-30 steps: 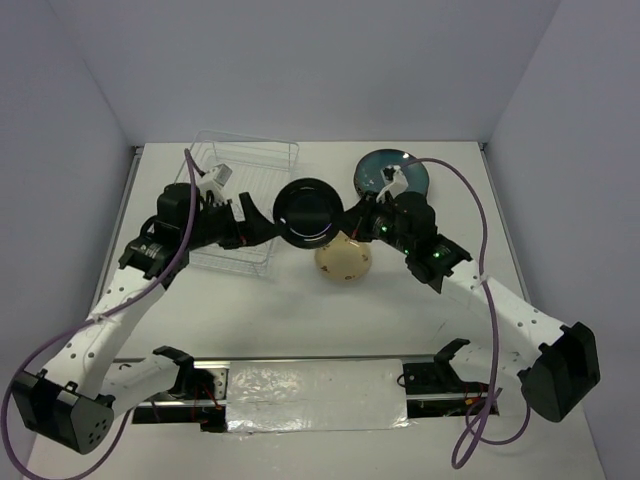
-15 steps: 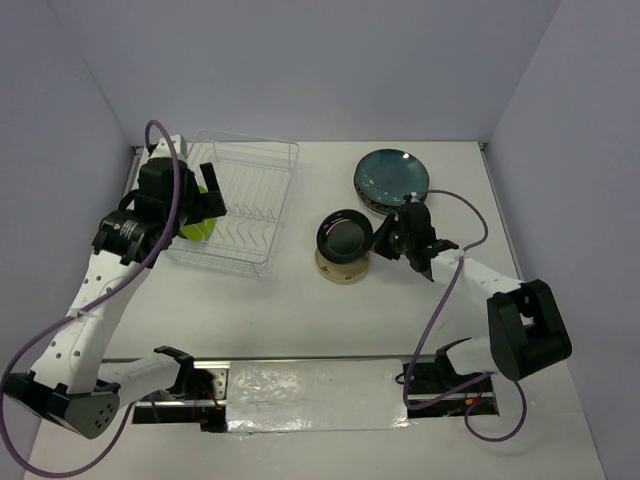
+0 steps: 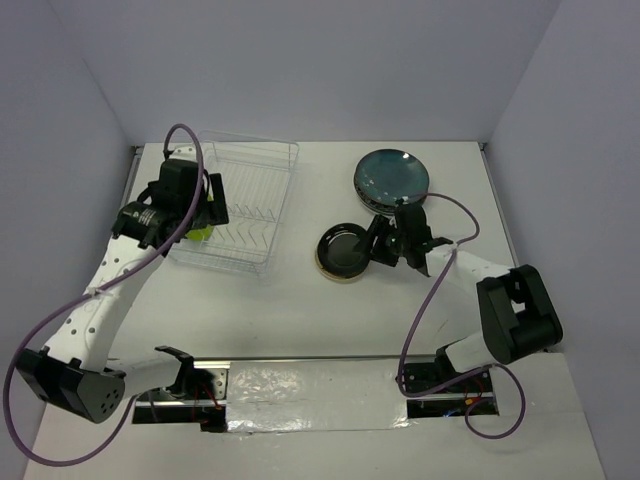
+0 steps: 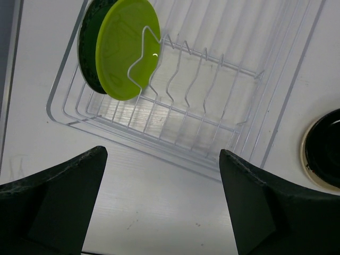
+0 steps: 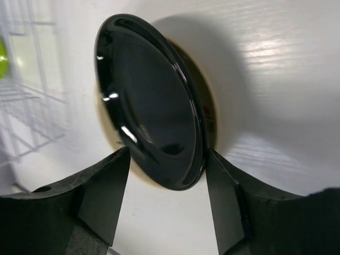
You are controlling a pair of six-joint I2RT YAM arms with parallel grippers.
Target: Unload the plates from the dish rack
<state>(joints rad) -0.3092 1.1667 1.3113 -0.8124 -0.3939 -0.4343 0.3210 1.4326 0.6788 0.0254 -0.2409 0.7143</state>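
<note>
A lime green plate (image 4: pixel 125 48) stands upright at the left end of the dish rack (image 4: pixel 212 106), with a dark plate (image 4: pixel 89 50) right behind it. My left gripper (image 4: pixel 162 212) hangs open above the rack (image 3: pixel 270 200). A small black plate (image 3: pixel 343 247) lies on a cream plate (image 3: pixel 345 276) in the middle of the table. My right gripper (image 5: pixel 166 162) is open, one finger on each side of the black plate's (image 5: pixel 149 101) near rim. A large dark teal plate (image 3: pixel 392 172) tops a stack at the back right.
White walls close in the table on three sides. The right arm's purple cable (image 3: pixel 440 290) loops over the table near its base. The left arm (image 3: pixel 110 280) stretches along the table's left edge.
My right gripper lowered the black plate onto the cream plate and opened its jaws. My left arm swung back from the centre to the rack's left end.
</note>
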